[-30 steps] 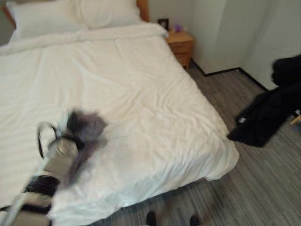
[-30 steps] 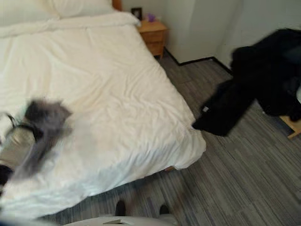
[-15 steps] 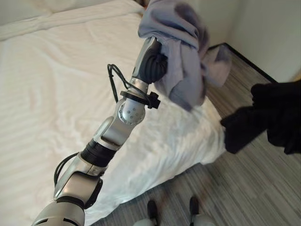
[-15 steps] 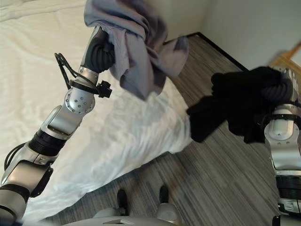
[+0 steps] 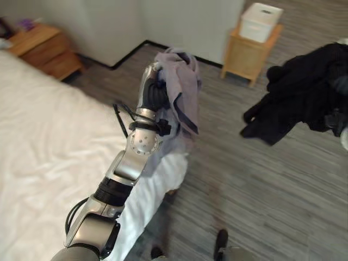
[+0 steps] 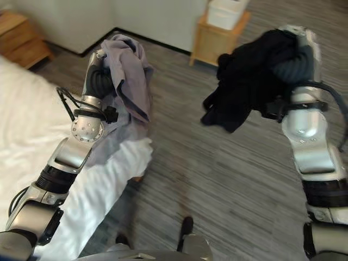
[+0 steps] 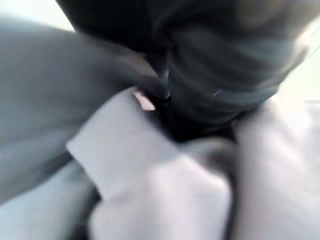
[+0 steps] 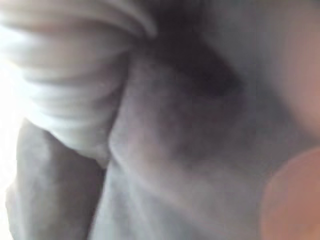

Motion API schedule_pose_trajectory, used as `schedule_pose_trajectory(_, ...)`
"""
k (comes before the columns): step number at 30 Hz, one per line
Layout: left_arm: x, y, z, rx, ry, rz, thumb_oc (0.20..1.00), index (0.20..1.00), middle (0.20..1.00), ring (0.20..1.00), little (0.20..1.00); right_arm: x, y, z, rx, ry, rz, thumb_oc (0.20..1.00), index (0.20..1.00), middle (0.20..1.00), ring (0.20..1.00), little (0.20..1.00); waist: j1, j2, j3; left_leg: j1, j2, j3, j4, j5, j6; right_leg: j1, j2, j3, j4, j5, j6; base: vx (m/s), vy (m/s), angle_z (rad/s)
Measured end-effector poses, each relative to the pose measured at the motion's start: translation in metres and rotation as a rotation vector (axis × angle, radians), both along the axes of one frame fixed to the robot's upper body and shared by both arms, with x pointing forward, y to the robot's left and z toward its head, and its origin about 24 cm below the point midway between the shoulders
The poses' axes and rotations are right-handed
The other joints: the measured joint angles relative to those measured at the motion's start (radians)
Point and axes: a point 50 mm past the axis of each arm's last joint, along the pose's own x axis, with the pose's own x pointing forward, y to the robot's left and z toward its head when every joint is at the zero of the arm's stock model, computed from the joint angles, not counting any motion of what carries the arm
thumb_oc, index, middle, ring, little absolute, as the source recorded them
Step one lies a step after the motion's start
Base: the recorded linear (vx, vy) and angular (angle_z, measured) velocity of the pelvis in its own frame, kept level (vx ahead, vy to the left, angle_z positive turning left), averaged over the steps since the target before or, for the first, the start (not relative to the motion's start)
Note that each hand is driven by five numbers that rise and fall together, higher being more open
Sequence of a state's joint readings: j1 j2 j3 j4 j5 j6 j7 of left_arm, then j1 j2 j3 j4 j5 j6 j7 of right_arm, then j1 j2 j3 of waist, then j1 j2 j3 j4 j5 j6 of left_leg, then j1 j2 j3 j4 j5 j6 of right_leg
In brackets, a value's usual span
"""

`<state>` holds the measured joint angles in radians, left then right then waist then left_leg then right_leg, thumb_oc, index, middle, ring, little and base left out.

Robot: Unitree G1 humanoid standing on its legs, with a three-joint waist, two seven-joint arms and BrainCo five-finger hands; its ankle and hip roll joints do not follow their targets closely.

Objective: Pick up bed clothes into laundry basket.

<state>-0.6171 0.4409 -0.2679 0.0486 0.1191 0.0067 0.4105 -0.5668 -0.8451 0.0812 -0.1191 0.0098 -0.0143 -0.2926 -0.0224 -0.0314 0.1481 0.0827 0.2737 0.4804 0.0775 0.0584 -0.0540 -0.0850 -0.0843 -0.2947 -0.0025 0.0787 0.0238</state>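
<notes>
Left hand [image 6: 100, 73]: raised above the floor beside the bed; its fingers lie under the cloth, so I cannot tell how they sit.
Grey garment [image 6: 132, 76]: draped over the left hand, hanging down its far side (close grey folds in the left wrist view).
Right hand [image 6: 296, 57]: raised too, fingers buried in cloth, state unclear.
Black garment [image 6: 244, 81]: bunched over the right hand, hanging toward the floor [image 6: 228, 179].
Bed [image 5: 49, 147]: white, beside the left arm.
Wooden stool [image 5: 247, 46]: beyond, white box [image 5: 261, 22] on top.
Nightstand [image 5: 46, 49]: against the wall.
</notes>
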Motion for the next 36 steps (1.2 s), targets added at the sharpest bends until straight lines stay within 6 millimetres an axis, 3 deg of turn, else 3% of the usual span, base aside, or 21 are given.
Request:
schedule_pose_trajectory(1,0.001,-0.001,-0.003,-0.038,0.007,0.006,0.2,0.2,0.2,0.2,0.2,0.009,0.022,-0.003,0.069,0.004,0.079,0.2,0.2,0.2,0.2,0.2,0.042,-0.031,0.0,-0.027,-0.02,-0.158,0.112,-0.043,0.005,0.0,0.005,0.107,-0.001,-0.033,-0.049,0.18,-0.33,-1.83)
schedule_pose_trajectory(3,-0.001,-0.01,-0.005,-0.043,0.002,-0.025,0.2,0.2,0.2,0.2,0.2,0.019,0.053,-0.003,0.07,0.015,0.178,0.2,0.2,0.2,0.2,0.2,0.1,-0.037,0.002,-0.03,-0.148,-0.585,0.072,-0.132,-0.032,-0.017,0.02,0.251,-0.01,-0.031,-0.063,0.18,-0.206,-2.05)
schedule_pose_trajectory(4,-0.002,-0.016,-0.008,-0.043,0.013,-0.053,0.2,0.2,0.2,0.2,0.2,0.024,0.068,-0.007,0.057,0.042,0.214,0.2,0.2,0.2,0.2,0.2,0.119,-0.042,0.005,-0.055,-0.199,-0.69,0.065,-0.14,-0.044,-0.014,0.021,0.299,-0.024,-0.021,-0.069,0.16,-0.093,-1.52)
schedule_pose_trajectory(6,-0.004,-0.027,-0.01,-0.042,0.021,-0.098,0.2,0.2,0.2,0.2,0.2,0.027,0.075,-0.016,0.038,0.079,0.222,0.2,0.2,0.2,0.2,0.2,0.103,-0.033,0.007,-0.145,-0.224,-0.697,0.07,-0.134,-0.047,0.021,0.018,0.281,-0.065,0.0,-0.031,0.25,-0.111,-0.61)
schedule_pose_trajectory(9,-0.008,-0.034,-0.024,-0.091,0.056,-0.124,0.2,0.2,0.2,0.2,0.2,0.048,0.073,-0.036,-0.002,0.131,0.045,0.2,0.2,0.2,0.2,0.2,0.146,-0.003,0.018,-0.386,-0.359,-0.625,0.061,-0.119,-0.024,0.019,-0.034,0.305,-0.104,-0.047,-0.017,0.35,-0.051,-0.68)
schedule_pose_trajectory(10,-0.008,-0.038,-0.031,-0.122,0.085,-0.13,0.2,0.2,0.2,0.2,0.2,0.053,0.072,-0.045,-0.047,0.164,-0.003,0.2,0.2,0.2,0.2,0.2,0.199,0.065,0.023,-0.418,-0.363,-0.602,0.044,-0.124,-0.028,0.012,-0.002,0.297,-0.045,-0.072,-0.016,0.43,-0.056,-1.36)
schedule_pose_trajectory(11,-0.011,-0.043,-0.035,-0.147,0.108,-0.155,0.2,0.2,0.2,0.2,0.2,0.058,0.065,-0.052,-0.086,0.192,-0.064,0.2,0.2,0.2,0.2,0.2,0.266,0.173,0.007,-0.432,-0.286,-0.585,0.031,-0.101,-0.044,-0.062,0.079,0.276,0.228,-0.158,-0.007,0.51,-0.031,-1.69)
schedule_pose_trajectory(12,-0.018,-0.028,-0.043,-0.139,0.113,-0.128,0.2,0.2,0.2,0.2,0.2,0.062,0.076,-0.081,-0.055,0.293,-0.068,0.2,0.2,0.2,0.2,0.2,0.316,0.12,0.011,-0.446,-0.3,-0.529,0.095,-0.02,-0.001,-0.112,0.08,0.293,0.6,-0.373,0.037,0.68,-0.012,-0.69)
schedule_pose_trajectory(14,-0.018,-0.023,-0.045,-0.133,0.124,-0.117,0.2,0.2,0.2,0.2,0.2,0.066,0.076,-0.092,-0.062,0.345,-0.078,0.2,0.2,0.2,0.2,0.2,0.283,0.046,0.014,-0.492,-0.363,-0.492,0.165,-0.022,0.001,0.031,0.061,0.298,0.474,-0.506,-0.044,0.69,0.075,0.73)
schedule_pose_trajectory(15,-0.019,-0.021,-0.05,-0.166,0.143,-0.101,0.2,0.2,0.2,0.2,0.2,0.069,0.075,-0.087,-0.053,0.336,-0.095,0.2,0.2,0.2,0.2,0.2,0.301,0.069,0.039,-0.506,-0.369,-0.476,0.211,-0.03,0.041,0.123,0.068,0.343,0.301,-0.503,-0.019,0.63,0.08,0.24)
schedule_pose_trajectory(18,-0.018,-0.009,-0.059,-0.182,0.189,-0.057,0.2,0.2,0.2,0.2,0.2,0.066,0.081,-0.098,-0.061,0.369,-0.079,0.2,0.2,0.2,0.2,0.2,0.325,0.032,0.048,-0.39,-0.42,-0.47,0.073,-0.02,0.136,0.241,0.013,0.366,0.142,-0.392,0.053,0.43,0.05,-0.07)
schedule_pose_trajectory(20,-0.019,-0.014,-0.062,-0.224,0.208,-0.061,0.2,0.2,0.2,0.2,0.2,0.055,0.073,-0.114,-0.04,0.401,-0.089,0.2,0.2,0.2,0.2,0.2,0.304,0.037,0.05,-0.263,-0.418,-0.499,-0.03,0.024,0.172,0.164,0.009,0.318,0.436,-0.369,0.118,0.39,0.076,0.28)
schedule_pose_trajectory(21,-0.019,-0.015,-0.062,-0.229,0.21,-0.066,0.2,0.2,0.2,0.2,0.2,0.054,0.073,-0.116,-0.047,0.402,-0.091,0.2,0.2,0.2,0.2,0.2,0.303,0.032,0.049,-0.237,-0.421,-0.497,-0.042,0.024,0.172,0.148,-0.005,0.32,0.468,-0.358,0.122,0.72,0.112,0.4)
schedule_pose_trajectory(22,-0.018,-0.021,-0.059,-0.243,0.198,-0.08,0.2,0.2,0.2,0.2,0.2,0.051,0.076,-0.109,-0.026,0.362,-0.086,0.2,0.2,0.2,0.2,0.2,0.232,0.04,0.052,-0.217,-0.434,-0.557,0.008,-0.049,0.198,0.067,0.01,0.353,0.695,-0.225,0.129,0.51,0.004,0.69)
schedule_pose_trajectory(24,-0.014,-0.04,-0.05,-0.23,0.181,-0.141,0.2,0.2,0.2,0.2,0.2,0.046,0.071,-0.103,0.025,0.318,-0.093,0.2,0.2,0.2,0.2,0.2,0.14,0.089,0.071,-0.158,-0.431,-0.673,-0.015,-0.074,0.229,-0.076,0.041,0.351,0.852,-0.267,0.075,0.6,-0.042,1.05)
schedule_pose_trajectory(26,-0.011,-0.049,-0.04,-0.215,0.159,-0.179,0.2,0.2,0.2,0.2,0.2,0.046,0.065,-0.099,0.024,0.304,-0.112,0.2,0.2,0.2,0.2,0.2,0.092,0.13,0.086,-0.121,-0.413,-0.726,-0.033,-0.066,0.217,-0.167,0.055,0.354,0.802,-0.298,0.054,0.46,-0.086,0.87)
schedule_pose_trajectory(29,-0.003,-0.055,-0.024,-0.205,0.118,-0.194,0.2,0.2,0.2,0.2,0.2,0.045,0.053,-0.099,0.032,0.296,-0.162,0.2,0.2,0.2,0.2,0.2,0.021,0.138,0.09,-0.035,-0.404,-0.8,-0.062,-0.099,0.19,-0.297,0.092,0.376,0.556,-0.296,0.061,0.53,-0.123,0.87)
schedule_pose_trajectory(30,-0.002,-0.05,-0.024,-0.192,0.116,-0.18,0.2,0.2,0.2,0.2,0.2,0.045,0.054,-0.098,0.042,0.288,-0.162,0.2,0.2,0.2,0.2,0.2,0.004,0.127,0.087,0.019,-0.401,-0.796,-0.081,-0.133,0.18,-0.315,0.099,0.344,0.305,-0.219,0.062,0.47,-0.103,0.47)
schedule_pose_trajectory(33,0.001,-0.044,-0.033,-0.196,0.149,-0.146,0.2,0.2,0.2,0.2,0.2,0.047,0.058,-0.103,0.071,0.295,-0.166,0.2,0.2,0.2,0.2,0.2,-0.004,0.1,0.069,0.14,-0.409,-0.802,-0.117,-0.201,0.191,-0.353,0.092,0.175,0.106,-0.08,0.041,0.55,-0.201,0.31)
schedule_pose_trajectory(35,-0.002,-0.044,-0.047,-0.201,0.196,-0.148,0.2,0.2,0.2,0.2,0.2,0.051,0.053,-0.117,0.072,0.35,-0.2,0.2,0.2,0.2,0.2,0.2,-0.005,0.059,0.018,0.234,-0.436,-0.771,-0.152,-0.224,0.155,-0.32,0.027,-0.086,0.086,-0.094,0.014,0.51,-0.181,0.17)
schedule_pose_trajectory(36,-0.009,-0.037,-0.057,-0.233,0.223,-0.135,0.2,0.2,0.2,0.2,0.2,0.052,0.051,-0.129,0.056,0.396,-0.217,0.2,0.2,0.2,0.2,0.2,0.017,0.033,-0.02,0.293,-0.454,-0.754,-0.145,-0.239,0.131,-0.281,0.011,-0.141,0.08,0.001,-0.1,0.49,-0.109,-0.32)
